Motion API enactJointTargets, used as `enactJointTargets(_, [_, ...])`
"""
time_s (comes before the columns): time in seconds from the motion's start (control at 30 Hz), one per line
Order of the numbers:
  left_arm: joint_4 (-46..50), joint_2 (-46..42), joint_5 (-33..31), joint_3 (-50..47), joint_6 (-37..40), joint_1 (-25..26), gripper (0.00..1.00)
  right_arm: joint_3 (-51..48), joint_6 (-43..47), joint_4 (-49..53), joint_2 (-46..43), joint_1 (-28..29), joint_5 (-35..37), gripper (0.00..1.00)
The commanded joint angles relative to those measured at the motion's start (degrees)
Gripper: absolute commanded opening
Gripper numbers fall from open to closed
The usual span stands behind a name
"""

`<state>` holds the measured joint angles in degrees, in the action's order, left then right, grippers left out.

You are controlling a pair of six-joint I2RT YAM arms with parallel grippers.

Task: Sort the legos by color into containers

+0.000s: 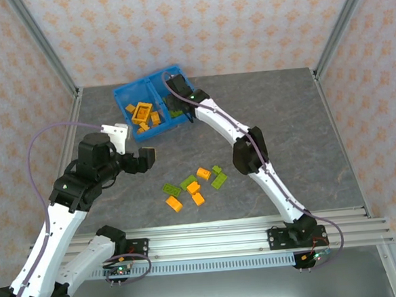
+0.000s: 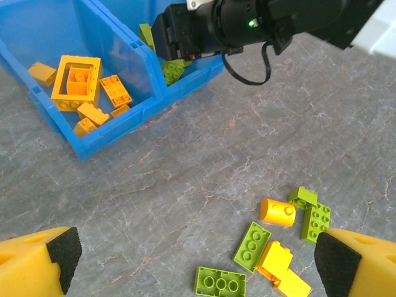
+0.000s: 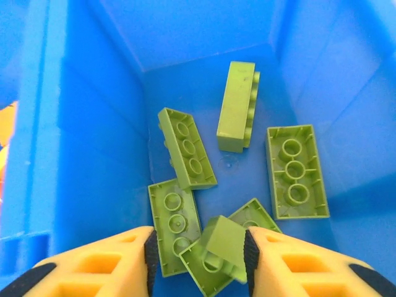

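The blue bin (image 1: 119,94) stands at the back left of the table. Its left compartment (image 2: 37,37) holds orange legos, among them a hollow frame (image 2: 64,79). The right compartment (image 3: 204,37) holds several green legos (image 3: 296,170). My right gripper (image 3: 198,253) hangs well above the bricks in the right compartment with its jaws parted. A small green brick (image 3: 226,244) lies tilted below them. My left gripper (image 2: 199,260) is wide open above bare table, left of the loose orange and green legos (image 1: 197,186).
The loose pile includes an orange round brick (image 2: 277,211) and flat green plates (image 2: 252,246). My right arm (image 1: 249,152) stretches diagonally over the table's middle to the bin. Metal frame posts (image 1: 49,57) stand at the table's back corners.
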<state>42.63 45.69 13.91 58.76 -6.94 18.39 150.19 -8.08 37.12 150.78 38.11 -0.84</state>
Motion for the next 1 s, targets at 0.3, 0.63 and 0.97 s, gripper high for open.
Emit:
enactJointTargets(0.3, [-3.89,0.24,4.44,-1.39,2.43,0.24,1.00,-49.96,-2.17,-2.27,-45.95,0.27,-3.55,0.47])
enactJointTargets(0.63, [-10.11,1.94,14.92,-4.99,10.04,0.77,1.00,-85.52,5.54,7.72,-70.24,6.09,-7.10,0.61])
enactJointTargets(0.97, [-6.65,2.82,17.77,-5.10,11.79,0.94,1.00,-85.24,11.09,5.35,-59.23,6.19,-8.57,0.71])
